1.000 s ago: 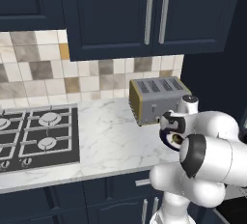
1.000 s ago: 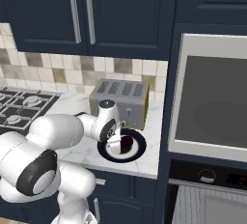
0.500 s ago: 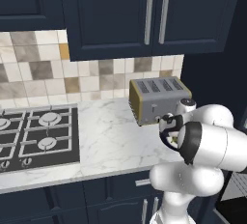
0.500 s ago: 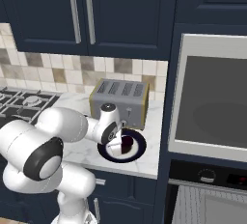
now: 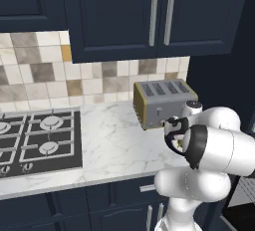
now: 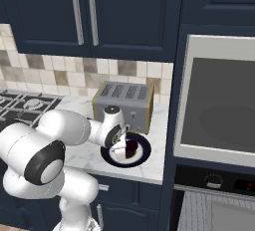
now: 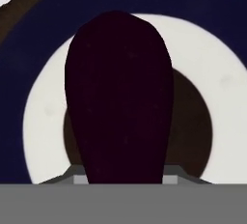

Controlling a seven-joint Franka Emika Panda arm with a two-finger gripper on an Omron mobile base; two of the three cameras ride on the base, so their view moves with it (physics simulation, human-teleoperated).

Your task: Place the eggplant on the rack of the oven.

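Note:
The eggplant [image 7: 118,97], a dark maroon lump, lies on a round plate [image 7: 43,117] with a white ring, a brown centre and a navy rim. In the hand view it sits right between the finger tips. From the right base view my gripper [image 6: 122,148] reaches down onto the plate [image 6: 142,154], against the eggplant [image 6: 131,148], and is shut on it. My own arm mostly covers the gripper [image 5: 171,136] in the left base view. The oven [image 6: 219,195] stands below and to the right, with its grey wire rack [image 6: 195,209] showing low down.
A silver-and-tan toaster [image 6: 123,104] stands just behind the plate on the marble counter [image 5: 109,145]. A gas hob [image 5: 37,143] lies at the left. A large grey-fronted built-in unit [image 6: 219,100] sits above the oven. Dark blue cabinets [image 5: 149,16] hang overhead.
The jaws have closed on the eggplant, which still rests on the plate. The arm's elbow has shifted a little; the hand has stayed over the plate.

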